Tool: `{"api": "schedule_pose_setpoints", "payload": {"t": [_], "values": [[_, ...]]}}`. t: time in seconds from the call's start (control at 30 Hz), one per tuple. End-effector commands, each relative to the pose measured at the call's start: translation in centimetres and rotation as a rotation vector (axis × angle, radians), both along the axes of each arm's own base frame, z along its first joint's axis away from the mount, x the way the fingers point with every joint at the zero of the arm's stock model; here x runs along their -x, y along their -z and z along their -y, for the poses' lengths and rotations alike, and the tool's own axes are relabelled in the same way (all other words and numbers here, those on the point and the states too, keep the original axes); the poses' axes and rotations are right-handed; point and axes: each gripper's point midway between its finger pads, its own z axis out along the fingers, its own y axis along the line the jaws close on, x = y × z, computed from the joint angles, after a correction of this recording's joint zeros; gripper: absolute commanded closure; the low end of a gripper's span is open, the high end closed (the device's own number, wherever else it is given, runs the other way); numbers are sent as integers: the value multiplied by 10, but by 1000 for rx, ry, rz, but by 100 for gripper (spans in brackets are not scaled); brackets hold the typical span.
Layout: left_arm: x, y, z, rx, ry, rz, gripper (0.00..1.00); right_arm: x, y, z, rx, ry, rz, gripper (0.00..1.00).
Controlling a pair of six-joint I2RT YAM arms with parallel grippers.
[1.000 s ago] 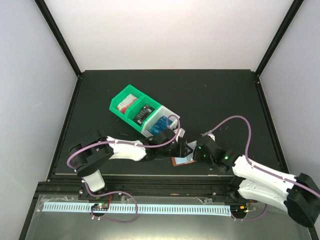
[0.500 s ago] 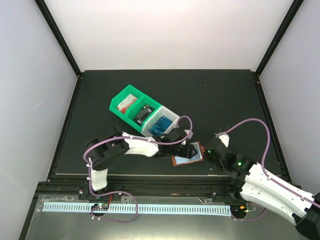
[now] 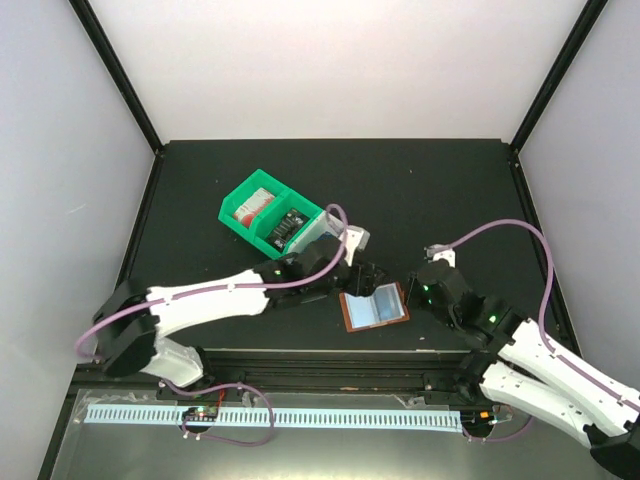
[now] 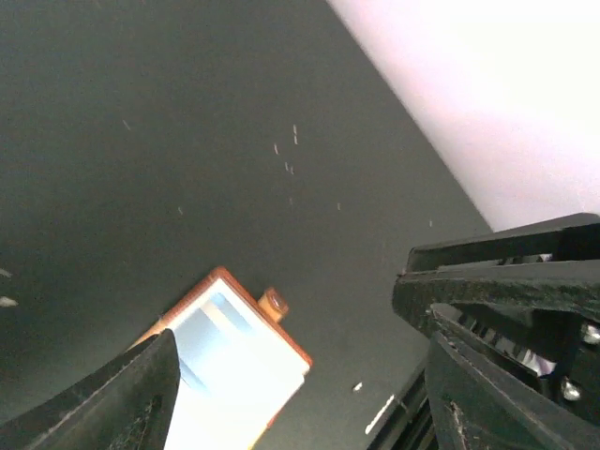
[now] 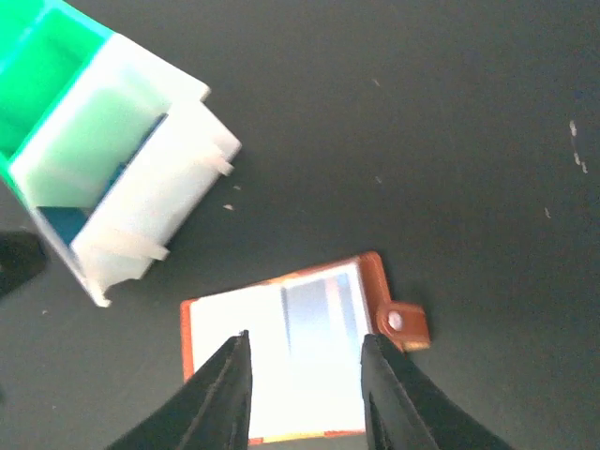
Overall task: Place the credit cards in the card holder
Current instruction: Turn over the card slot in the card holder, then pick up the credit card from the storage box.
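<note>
- The card holder [image 3: 375,308] lies opened flat on the black bench [image 3: 450,190], near its front edge, with the inner side up.
- Its brown border frames pale, shiny pockets. Because of the glare I cannot tell if a card is inside.
- The snap tab [image 5: 403,323] sticks out from one short side of the holder.
- The left jaws, at the end of the left arm [image 3: 210,295], stand wide apart with nothing between them. They hang just beyond the far-left corner of the holder and do not touch it.
- The right jaws, at the end of the right arm [image 3: 540,350], are also apart and clamp nothing. In the right wrist view the holder lies under them; from the top they are just beside its right edge.
- The green bin [image 3: 262,213] stands further back on the left, and the white bin [image 5: 141,187] touches its side.
- Of the credit cards, a red and white card [image 3: 250,207] and a black card [image 3: 290,225] lie in the two green compartments.
- A blue card [image 5: 56,223] shows inside the white bin.
</note>
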Motion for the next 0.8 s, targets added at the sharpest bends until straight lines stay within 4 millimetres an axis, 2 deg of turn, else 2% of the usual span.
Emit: {"api": "schedule_pose_setpoints", "payload": {"t": [0.0, 0.13, 0.23, 0.33, 0.43, 0.53, 0.63, 0.7, 0.77], "values": [[-16, -16, -57, -123, -141, 139, 24, -12, -45, -27, 25, -166, 103, 59], [-25, -29, -117, -155, -287, 167, 16, -27, -72, -61, 58, -300, 139, 48], [-30, -28, -168, -170, -409, 149, 2, -41, -82, -95, 78, -403, 134, 44], [-30, -20, -220, -187, -521, 103, 1, -59, -71, -131, 128, -482, 94, 40], [-21, -27, -259, -149, -598, 109, 1, -72, -58, -169, 186, -571, 57, 36], [-12, -30, -284, -133, -640, 126, 1, -82, -36, -202, 241, -637, 6, 33], [-6, -27, -301, -146, -661, 141, 1, -88, -11, -226, 272, -692, -57, 30], [-4, -22, -308, -159, -682, 128, 1, -89, 6, -238, 283, -727, -96, 28], [-3, -22, -305, -147, -666, 122, 1, -89, 21, -248, 304, -751, -131, 28]]}}
